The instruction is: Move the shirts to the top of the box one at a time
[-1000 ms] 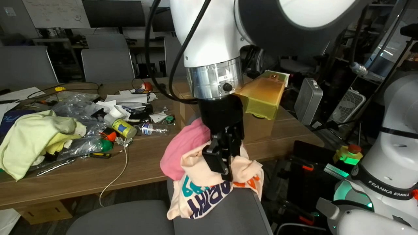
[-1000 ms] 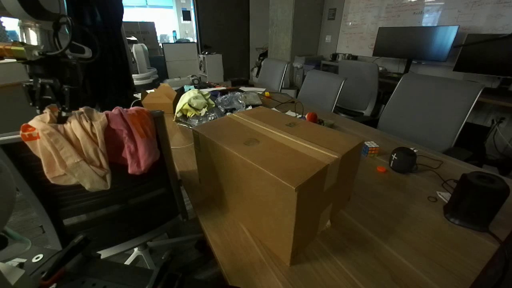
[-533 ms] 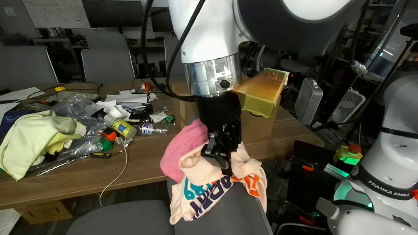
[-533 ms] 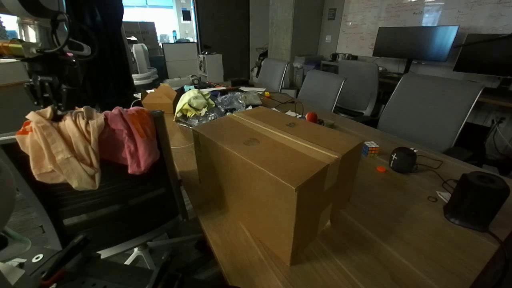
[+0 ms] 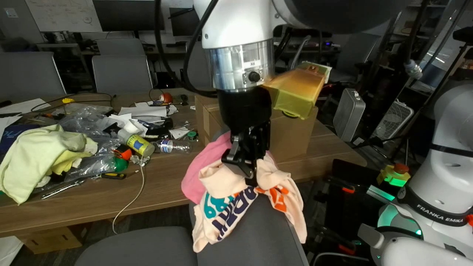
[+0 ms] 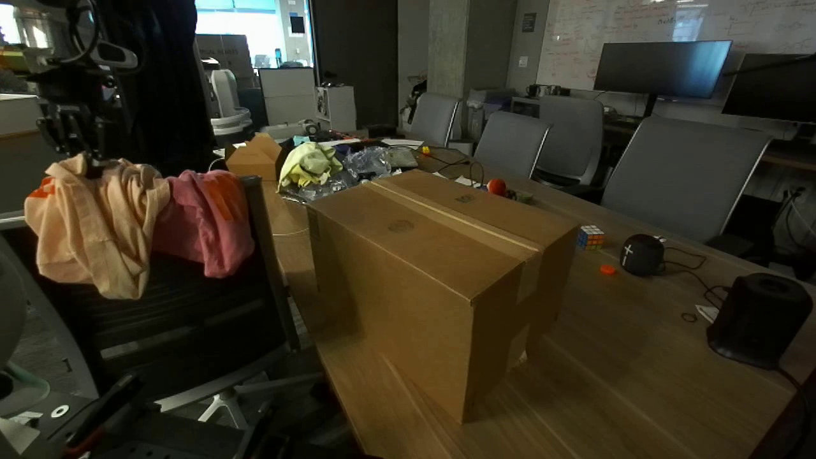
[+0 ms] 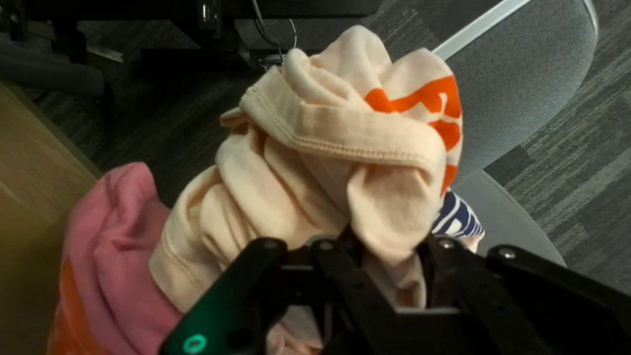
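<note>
Peach shirt [image 6: 105, 223] raised w/ pincer [image 7: 388, 245], pink shirt [image 6: 205, 236] same pos.

This is an office, part robot lab: chairs [image 6: 682, 178] line a long worktop [image 6: 637, 331], monitors [image 6: 663, 70] stand before a scribbled whiteboard [image 6: 778, 25], and an arm [image 5: 434, 210] lettered FRANKA EMIKA stands near a red button [image 5: 400, 169].

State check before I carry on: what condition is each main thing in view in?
Peach shirt: bunched, hanging over the chair back
End effector: closed on that shirt
Pink shirt: draped there too, ungripped
Cardboard box: taped shut
Clear bottle: lying on its side
Yellow cloth: crumpled
Monitors: dark
</note>
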`<state>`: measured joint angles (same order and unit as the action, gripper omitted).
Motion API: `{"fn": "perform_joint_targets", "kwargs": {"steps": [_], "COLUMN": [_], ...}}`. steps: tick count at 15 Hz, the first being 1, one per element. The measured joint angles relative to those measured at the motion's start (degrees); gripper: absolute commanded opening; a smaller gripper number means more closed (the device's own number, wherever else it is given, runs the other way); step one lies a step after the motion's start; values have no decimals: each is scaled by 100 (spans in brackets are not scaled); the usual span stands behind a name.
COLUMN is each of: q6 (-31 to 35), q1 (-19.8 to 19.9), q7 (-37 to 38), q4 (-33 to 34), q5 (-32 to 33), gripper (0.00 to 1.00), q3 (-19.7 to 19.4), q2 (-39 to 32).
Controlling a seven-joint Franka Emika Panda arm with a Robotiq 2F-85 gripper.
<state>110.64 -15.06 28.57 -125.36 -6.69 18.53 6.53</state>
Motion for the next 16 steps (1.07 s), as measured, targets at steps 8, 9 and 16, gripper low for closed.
{"fn": "perform_joint_targets", "kwargs": {"steps": [8, 9, 16], "q6": [-614, -674, -1080], "q1": [89, 111, 312], "q7": [325, 365, 537], "q4": [618, 694, 1211], "q5": [132, 156, 215], "gripper": [5, 5, 5], "q3": [-29, -33, -137], "q2": [395, 413, 421]}}
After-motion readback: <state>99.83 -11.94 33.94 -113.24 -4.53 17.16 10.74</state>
